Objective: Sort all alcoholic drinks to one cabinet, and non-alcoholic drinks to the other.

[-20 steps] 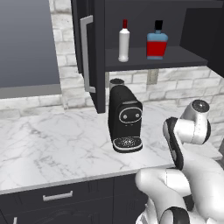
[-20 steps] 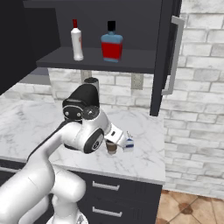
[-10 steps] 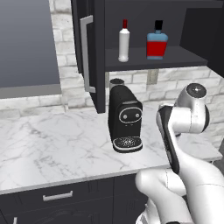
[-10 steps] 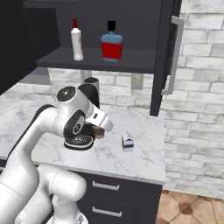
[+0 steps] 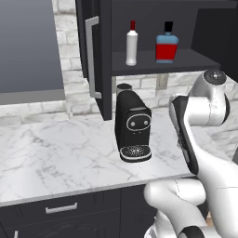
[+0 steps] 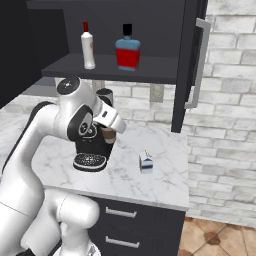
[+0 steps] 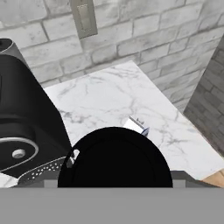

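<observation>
Gripper [image 6: 111,134] clamped wide around the coffee cup [image 6: 108,135], black lid [image 7: 114,157] up close in hand view, arm folded beside the coffee machine [image 5: 133,125], above the marble counter [image 5: 56,153], milk carton [image 6: 145,163] nearby.

Glossy white rounded arm [image 5: 204,116] segments with dark joints (one round grey cap).
</observation>
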